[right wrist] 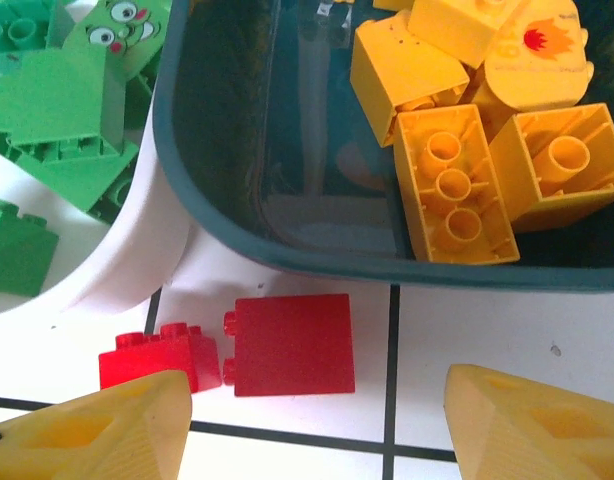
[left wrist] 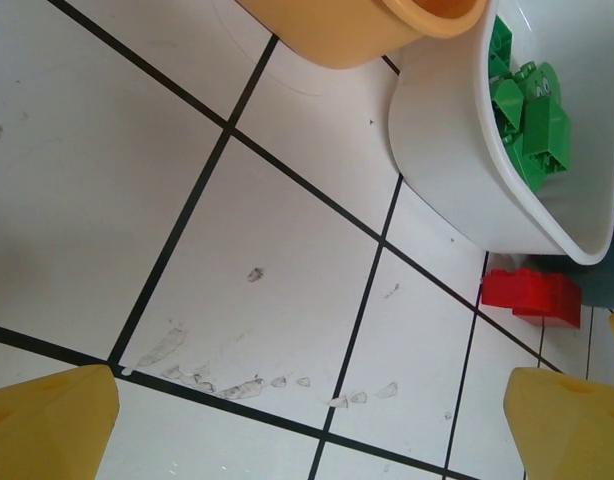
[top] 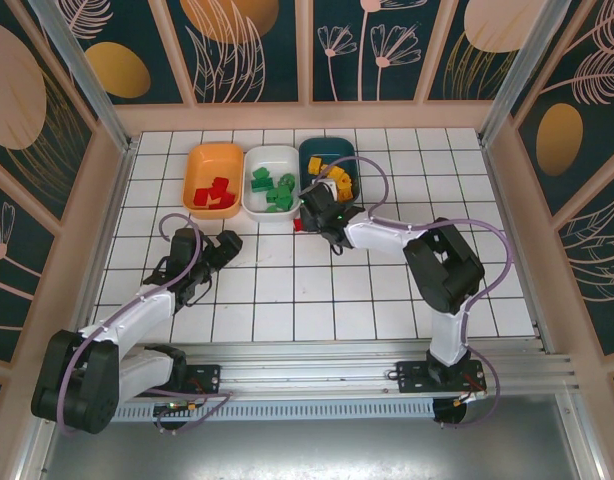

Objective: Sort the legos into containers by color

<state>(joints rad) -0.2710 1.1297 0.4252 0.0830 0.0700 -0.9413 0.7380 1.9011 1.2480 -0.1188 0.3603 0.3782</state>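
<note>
- Left gripper (top: 224, 250): over the table (top: 387, 290), left of centre and well short of the trays. Jaws spread wide, nothing between them. Its wrist view looks down mostly on bare tile.
- Right gripper (right wrist: 317, 430): farther in, low over the tile just before the near rims of the white and teal trays. Its yellow fingers (right wrist: 97, 430) stand apart and grip nothing.
- Larger red brick (right wrist: 292, 345): on the table just ahead of the right gripper, lying on its side and close to the teal tray's near rim.
- Smaller red brick (right wrist: 157, 352): just beside the larger one, on its side, studs toward the trays. It sits close against one finger; contact cannot be told.
- Far edge, a row of three trays:
  - Orange tray (top: 212, 160), left end, holds the red legos (top: 217, 192).
  - White tray (top: 272, 160), middle, holds the green legos (top: 277, 190).
  - Teal tray (top: 317, 155), right end, holds the yellow legos (top: 337, 178).
- Progress, my reading: the sort is nearly finished and each tray shows a single colour. The two loose red bricks are what I can see left. They belong in the orange tray, past the white one.
- Markings:
  - One green piece carries a printed cartoon face (right wrist: 112, 30).
  - A rounded yellow piece bears a flame print (right wrist: 537, 40), with a line of tiny lettering too small to read.
  - No brand name is legible.
</note>
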